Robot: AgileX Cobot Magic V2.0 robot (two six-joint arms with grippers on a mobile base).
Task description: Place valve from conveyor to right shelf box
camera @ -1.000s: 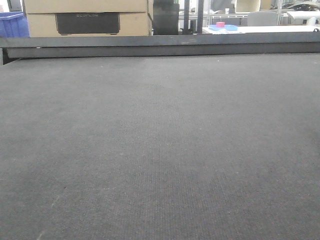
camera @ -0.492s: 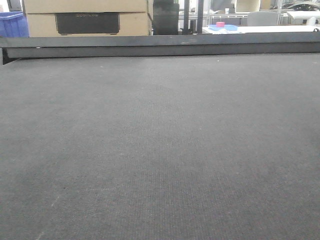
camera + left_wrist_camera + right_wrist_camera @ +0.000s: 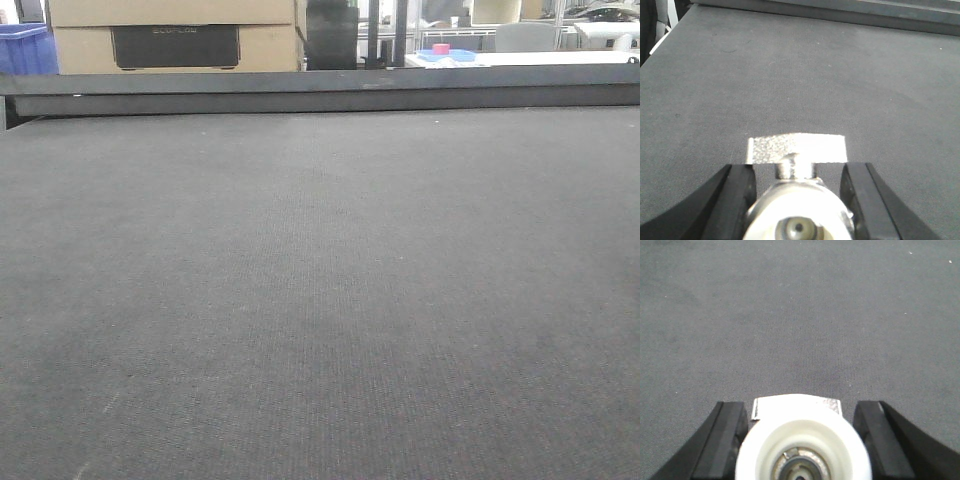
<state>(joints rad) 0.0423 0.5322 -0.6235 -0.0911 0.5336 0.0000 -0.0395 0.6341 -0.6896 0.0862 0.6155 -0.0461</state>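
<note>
1. Dark grey woven matting of the conveyor [image 3: 320, 300] fills the front view from edge to edge, closed off at the far side by a dark metal rail [image 3: 320, 95]
2. Beyond the rail stand stacked cardboard boxes [image 3: 175, 35] with a blue bin [image 3: 25, 50] to their left. At far right, a white table [image 3: 520, 60] carries a blue tray [image 3: 462, 56] with a small pink object [image 3: 441, 48] on it
3. Left wrist view: the left gripper [image 3: 799, 169] is clamped on a silver valve [image 3: 797, 210], its two black fingers [image 3: 737, 200] pressed against either side of the rounded metal body. The valve's flat, rough-cast handle [image 3: 797, 149] lies crosswise just past the fingertips, and an open port faces the camera
4. Matting shows behind and to both sides of this valve, with the rail across the top of the view; whether the valve rests on the belt or hangs above it cannot be told
5. Right wrist view: the right gripper [image 3: 800, 407] has a second valve [image 3: 802, 440] between its black fingers [image 3: 722, 440]. A white ring around a metal core is turned toward the camera, with a silver handle edge just above it
6. White ring overlaps both finger pads and hides the contact, so whether this gripper squeezes the valve or merely straddles it cannot be told; matting lies beyond it
</note>
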